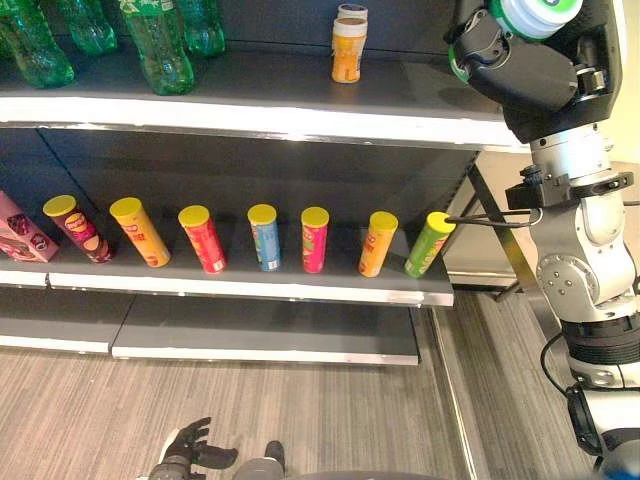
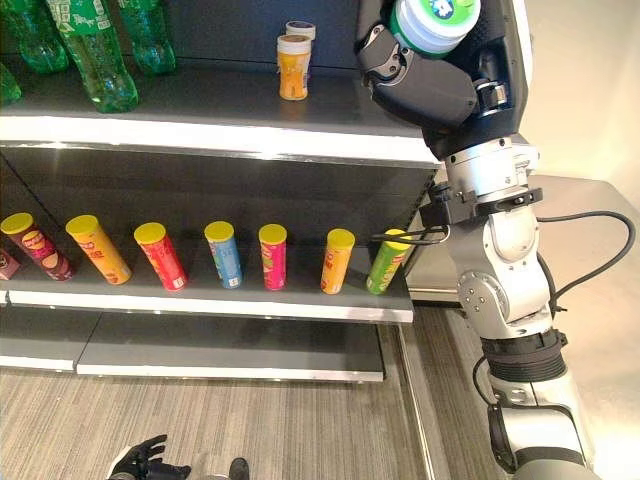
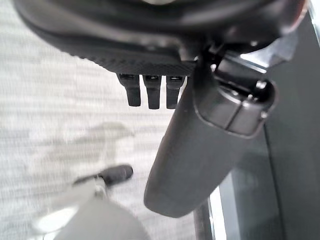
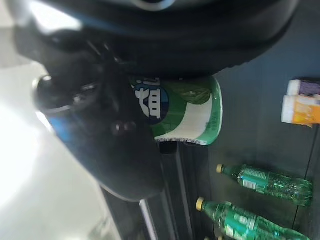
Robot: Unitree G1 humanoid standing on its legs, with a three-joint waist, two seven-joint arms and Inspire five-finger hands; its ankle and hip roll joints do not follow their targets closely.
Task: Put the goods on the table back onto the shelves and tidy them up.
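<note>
Green-and-white cup [image 2: 432,22] sits gripped in the right hand [image 2: 430,85], raised at the right end of the top shelf [image 1: 300,105], level with the goods standing there; in the right wrist view its green label and white band [image 4: 186,112] show past the dark fingers and thumb curled round it. To the left of it on the same shelf a small orange-and-white cup and a small purple-and-white cup stand one behind the other, well apart from the held cup, and farther left a cluster of green plastic bottles [image 1: 158,45] stands upright at the shelf's left end. Below, the middle shelf [image 1: 250,285] carries a row of chip tubes with yellow lids: a dark red one [image 1: 80,228], an orange one [image 1: 140,231], a red one [image 1: 203,239], a blue one [image 1: 265,237], a pink one [image 1: 314,239], another orange one [image 1: 377,243] and a green one [image 1: 429,244] at the right end, each apart from its neighbour. A pink packet [image 1: 20,232] lies at the far left of that shelf. The bottom shelf [image 1: 260,340] lies just above the grey wood-grain floor [image 1: 100,410]. The left hand [image 1: 190,455] hangs low near the floor at the lower edge of the head views, fingers loosely spread and holding nothing. A pale tabletop [image 2: 590,215] shows to the right, behind the right arm.
</note>
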